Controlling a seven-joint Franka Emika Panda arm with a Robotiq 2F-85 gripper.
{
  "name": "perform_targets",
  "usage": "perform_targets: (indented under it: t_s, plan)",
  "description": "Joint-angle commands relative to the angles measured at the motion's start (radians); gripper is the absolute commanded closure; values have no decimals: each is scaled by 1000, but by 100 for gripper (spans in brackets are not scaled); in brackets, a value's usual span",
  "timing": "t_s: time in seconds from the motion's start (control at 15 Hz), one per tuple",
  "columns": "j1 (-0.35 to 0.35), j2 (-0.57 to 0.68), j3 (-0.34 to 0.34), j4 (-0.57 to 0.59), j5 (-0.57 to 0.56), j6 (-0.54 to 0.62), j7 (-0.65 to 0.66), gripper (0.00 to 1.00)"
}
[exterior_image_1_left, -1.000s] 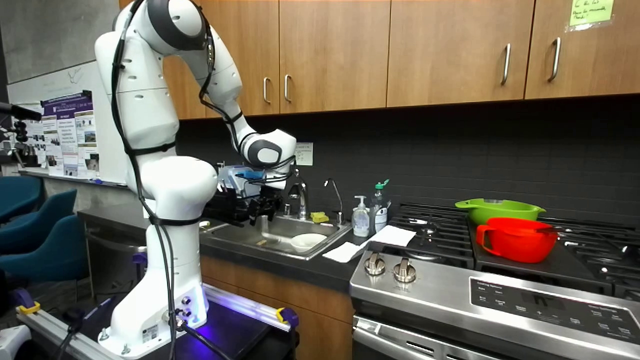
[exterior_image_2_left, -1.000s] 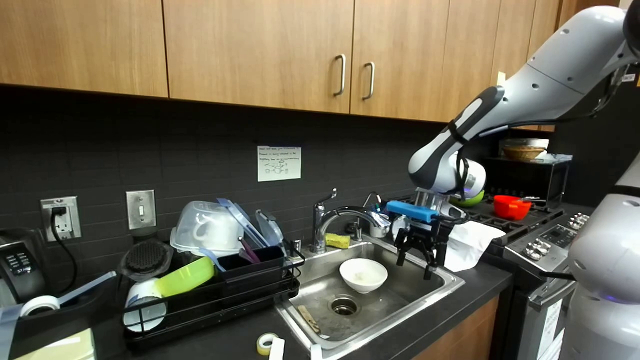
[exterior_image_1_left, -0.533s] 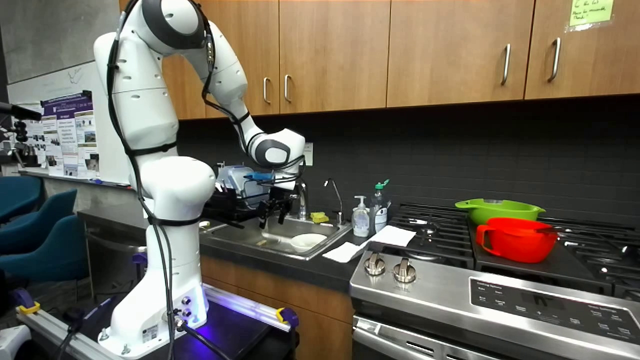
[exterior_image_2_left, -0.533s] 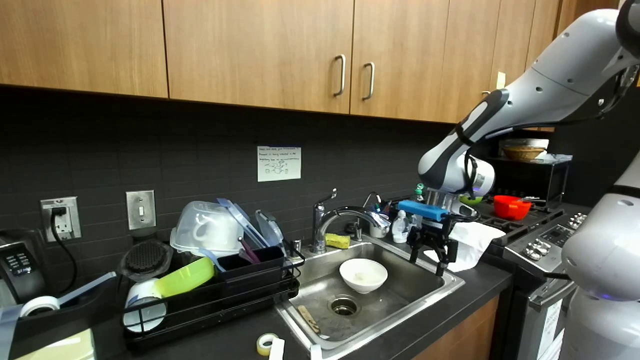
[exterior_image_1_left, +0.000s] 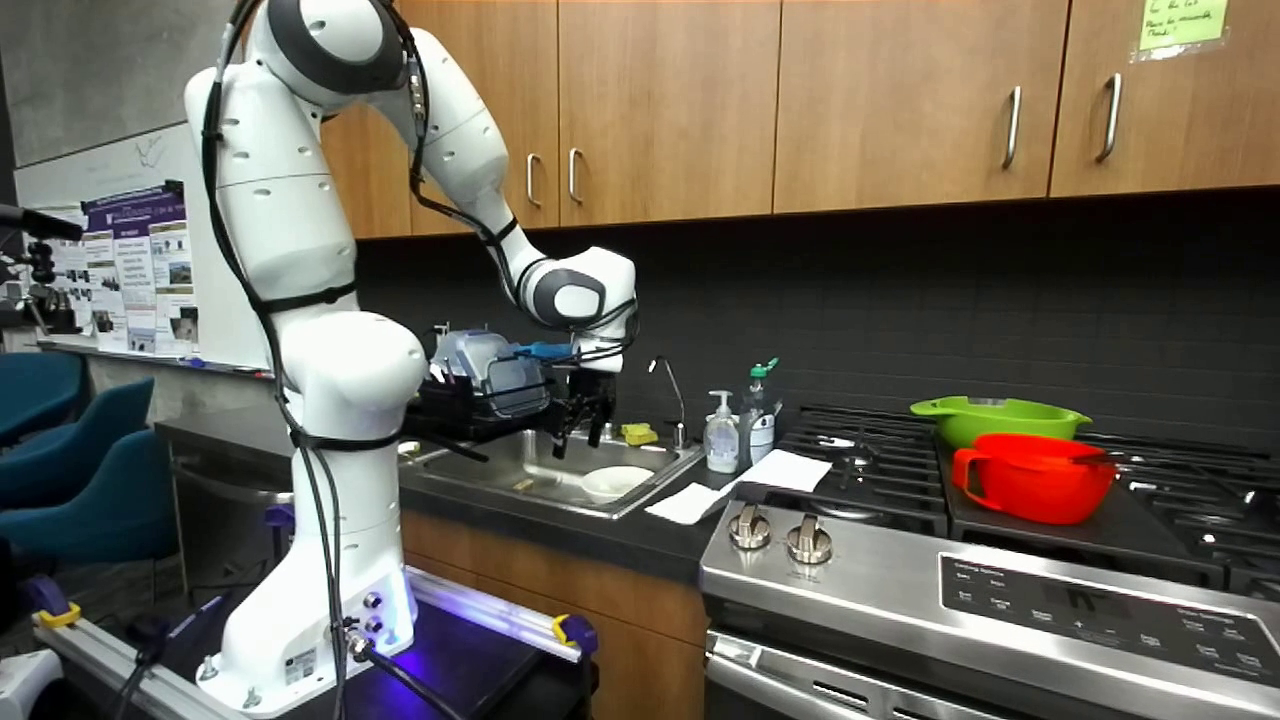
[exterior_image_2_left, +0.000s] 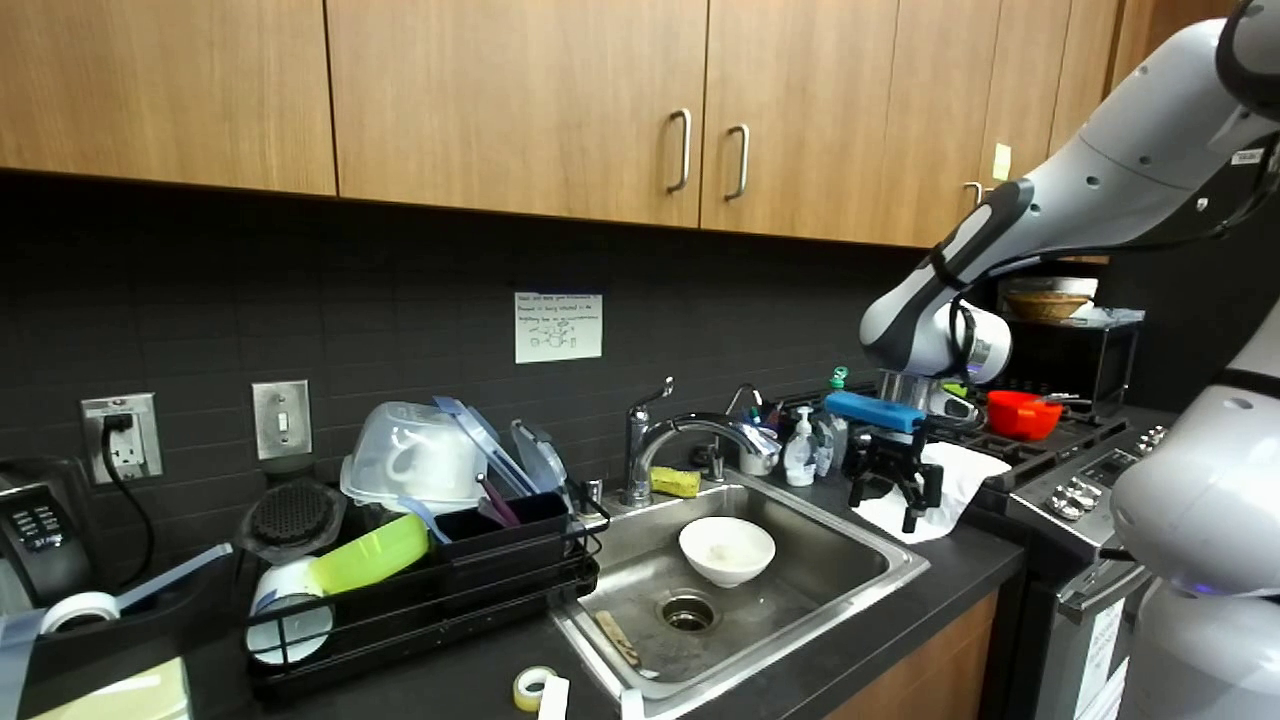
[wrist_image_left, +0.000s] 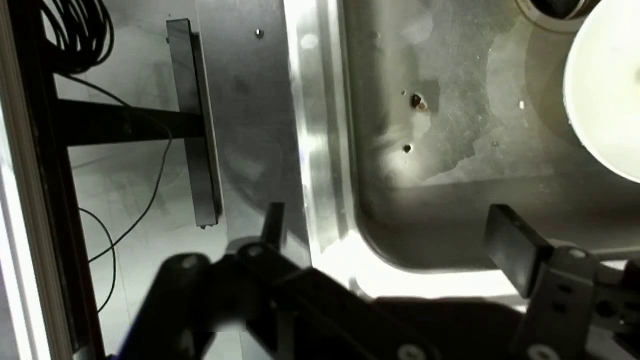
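Note:
My gripper (exterior_image_2_left: 883, 508) is open and empty, its black fingers pointing down above the counter at the stove end of the sink. In the wrist view the gripper (wrist_image_left: 395, 235) has its fingers wide apart over a corner of the steel sink rim (wrist_image_left: 320, 150). It also shows in an exterior view (exterior_image_1_left: 578, 442). A white bowl (exterior_image_2_left: 727, 555) sits in the sink; it shows at the right edge of the wrist view (wrist_image_left: 612, 90). A white cloth or paper towel (exterior_image_2_left: 960, 480) lies behind the gripper in that exterior view. A clear soap pump bottle (exterior_image_2_left: 800, 455) stands nearby.
A faucet (exterior_image_2_left: 690, 425) arches over the sink beside a yellow sponge (exterior_image_2_left: 675, 482). A black dish rack (exterior_image_2_left: 420, 600) holds plastic tubs and dishes. A stove (exterior_image_1_left: 850, 590) carries a red pot (exterior_image_1_left: 1040, 485) and a green colander (exterior_image_1_left: 1000, 425). Wood cabinets (exterior_image_1_left: 660, 110) hang above.
My arm has moved the gripper from over the sink toward the stove, rightward in both exterior views. The gripper has stayed open. The bowl and other objects have not moved.

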Motion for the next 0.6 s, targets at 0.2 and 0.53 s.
perform_targets:
  t_s: [0.2, 0.53]
  plan:
    - [-93, 20, -100, 121, -172, -197, -301, 0]
    - [-67, 74, -86, 163, -195, -309, -493, 0]
